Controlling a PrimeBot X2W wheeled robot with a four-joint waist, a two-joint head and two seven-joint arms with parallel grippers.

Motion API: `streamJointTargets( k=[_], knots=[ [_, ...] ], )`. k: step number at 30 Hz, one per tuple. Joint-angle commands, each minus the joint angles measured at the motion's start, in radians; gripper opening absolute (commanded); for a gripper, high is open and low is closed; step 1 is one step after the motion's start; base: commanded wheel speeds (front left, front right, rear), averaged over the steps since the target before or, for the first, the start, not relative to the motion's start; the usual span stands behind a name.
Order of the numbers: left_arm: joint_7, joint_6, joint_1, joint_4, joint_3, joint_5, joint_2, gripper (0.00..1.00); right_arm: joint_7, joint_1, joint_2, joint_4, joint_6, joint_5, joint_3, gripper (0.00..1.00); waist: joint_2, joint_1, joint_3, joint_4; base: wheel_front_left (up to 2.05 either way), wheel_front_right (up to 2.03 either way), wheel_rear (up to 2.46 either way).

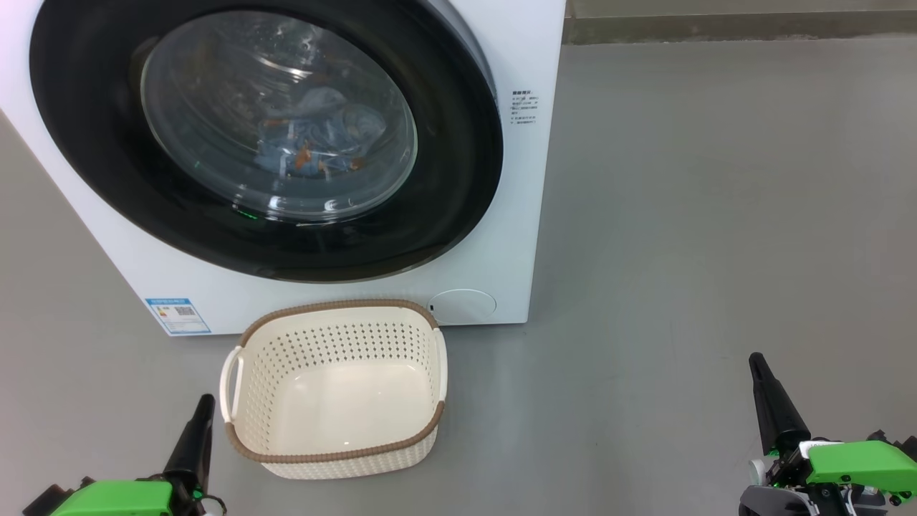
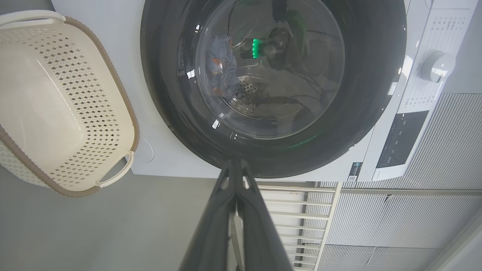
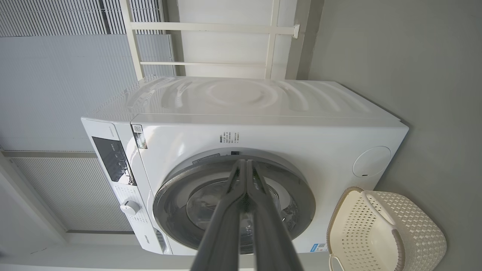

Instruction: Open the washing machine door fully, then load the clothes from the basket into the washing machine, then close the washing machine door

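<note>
Lying behind the door point(image 1: 93, 186) (shut): clothes point(image 1: 315, 147).

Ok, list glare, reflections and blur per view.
Head view: glare streaks the washing machine door, though the clothes show through. Left wrist view: a green glow reflects in the glass. Right wrist view: the right gripper, near the lens, looks soft.

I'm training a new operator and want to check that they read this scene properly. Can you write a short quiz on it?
1. True or false: the basket is empty.
2. The washing machine door is: A) shut B) ajar C) wide open.
3. Where are the clothes, and are the left tool and right tool open or shut?

Key: 1 true. 2 A. 3 Inside the washing machine, seen through the door; both tools shut.
</note>
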State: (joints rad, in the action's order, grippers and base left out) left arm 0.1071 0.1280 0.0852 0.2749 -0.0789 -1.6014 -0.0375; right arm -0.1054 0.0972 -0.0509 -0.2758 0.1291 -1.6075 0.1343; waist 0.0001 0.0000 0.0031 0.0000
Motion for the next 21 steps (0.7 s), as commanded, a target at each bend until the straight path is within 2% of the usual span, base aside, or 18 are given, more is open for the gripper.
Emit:
streamJointTargets(
  k=[1, 21],
  knots=[
    [0.006, 0.003, 0.023, -0.029, -0.035, -0.007, -0.014, 0.00, -0.007, 0.011, -0.001, 0.031, 0.002, -0.002, -0.022, 0.00, -0.0001, 0.0000, 0.000, 0.000, 0.00, 0.00, 0.00],
    [0.006, 0.003, 0.023, -0.030, -0.035, -0.007, -0.013, 0.00, -0.007, 0.011, -0.001, 0.031, 0.002, -0.002, -0.021, 0.00, -0.0001, 0.0000, 0.000, 0.000, 0.00, 0.00, 0.00]
  ],
)
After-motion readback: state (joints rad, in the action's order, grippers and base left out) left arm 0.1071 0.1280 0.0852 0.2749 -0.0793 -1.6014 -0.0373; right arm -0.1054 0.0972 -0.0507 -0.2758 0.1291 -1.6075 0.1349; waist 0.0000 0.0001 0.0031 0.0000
